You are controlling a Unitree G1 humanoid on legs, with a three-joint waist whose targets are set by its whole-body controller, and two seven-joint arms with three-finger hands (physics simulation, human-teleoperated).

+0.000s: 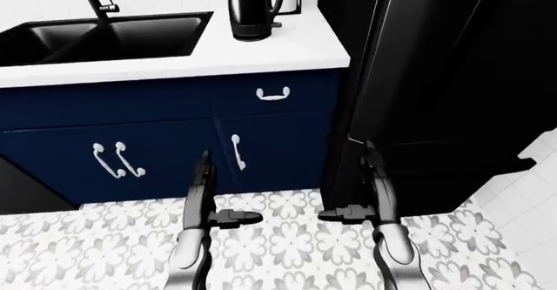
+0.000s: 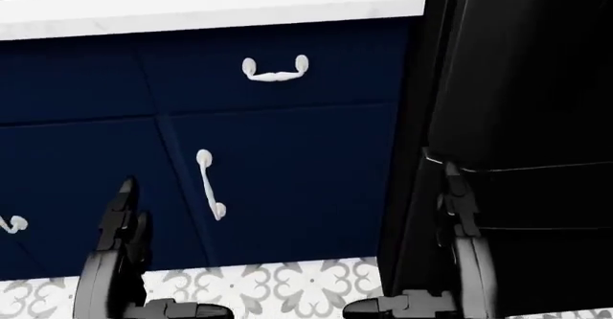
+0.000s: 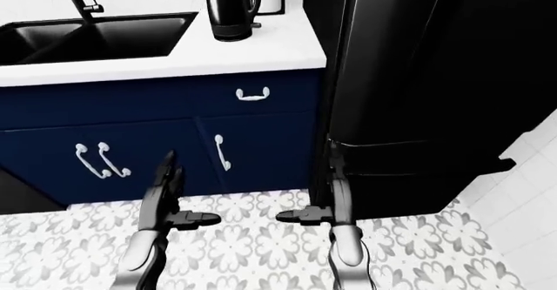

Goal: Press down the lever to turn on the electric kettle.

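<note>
Black kettle [image 1: 253, 8] upright on white surface [image 1: 287, 49] beside sink [image 1: 104, 36]; left hand [image 1: 206, 202] and right hand [image 1: 373, 198] low, fingers spread, empty.

White worktop [image 1: 261, 51] runs across the top of the left-eye view, sitting on navy cabinets [image 1: 157, 146]. Set into it is the black sink [image 1: 104, 36], our landmark. Just right of the sink, the black electric kettle [image 1: 254, 6] stands upright on the worktop. Right of the kettle, the worktop ends against a tall black fridge [image 1: 435, 87]. Below the sink, patterned floor tiles [image 1: 287, 238].
</note>
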